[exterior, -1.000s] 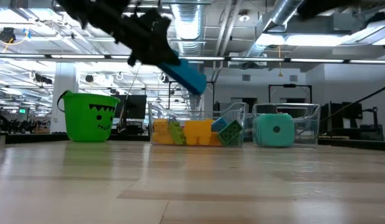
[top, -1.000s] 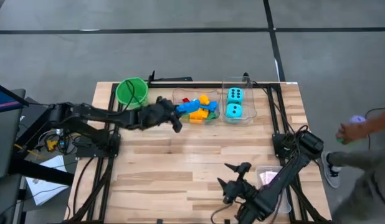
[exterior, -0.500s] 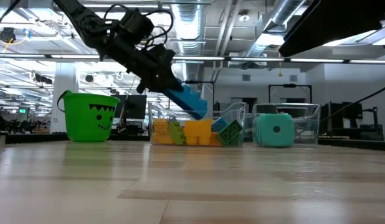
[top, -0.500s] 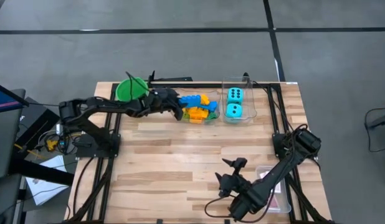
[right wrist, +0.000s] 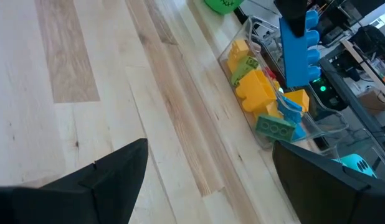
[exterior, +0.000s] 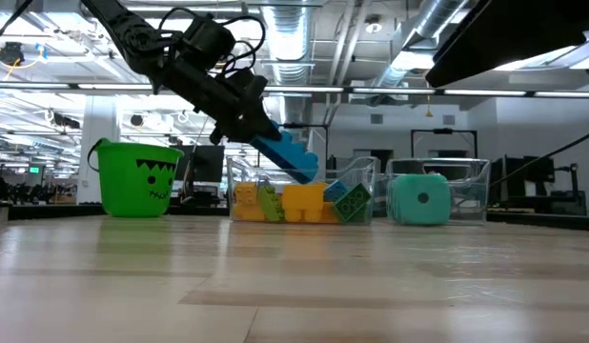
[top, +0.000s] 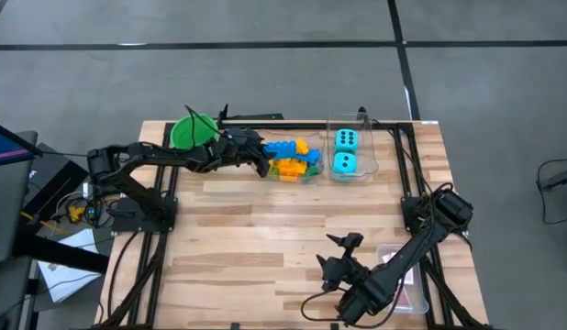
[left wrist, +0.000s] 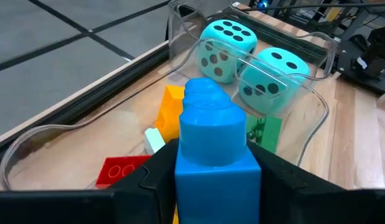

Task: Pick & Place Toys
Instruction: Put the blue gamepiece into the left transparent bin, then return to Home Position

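Left gripper over the near-left edge of a clear plastic tub, pinching a long blue studded plastic building block between its dark fingers, block tilted down toward the tub and held above the pile. Inside that tub: a heap of small plastic building blocks in yellow, orange, blue, green and red; too jumbled for an exact count. Just beside it, a second clear plastic tub with two large cyan dice with black dots, one behind the other in the high view. Left of the tubs, a green bucket with a printed face, upright, partly hidden under the left arm in the high view. Black metal frame rail running along the table's far edge behind the tubs.

Right gripper near the front of the light wooden table, fingers spread wide, nothing between them. Under the right arm, a third clear tub with something pink inside, largely covered by the arm.
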